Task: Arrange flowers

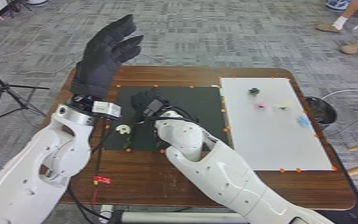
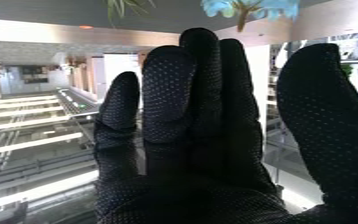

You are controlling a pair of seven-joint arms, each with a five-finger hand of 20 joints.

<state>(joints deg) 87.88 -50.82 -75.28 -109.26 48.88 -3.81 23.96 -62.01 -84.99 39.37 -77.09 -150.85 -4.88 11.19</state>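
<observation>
My left hand is raised over the table's far left corner, its fingers straight and open. My right hand is low over the black mat. A white flower with a green stem lies on the mat's left side, between the two arms. In the right wrist view, my right hand is open and empty, fingers straight and thumb apart. Beyond its fingertips are a pale blue flower with a brown stem and some thin green leaves. On the white board lie a pink flower, a pale flower and a blue flower.
A small dark green piece sits near the far end of the white board. Beside the table's right edge stands a black bin. A black tripod stands on the floor at the left. Cables run along the brown tabletop.
</observation>
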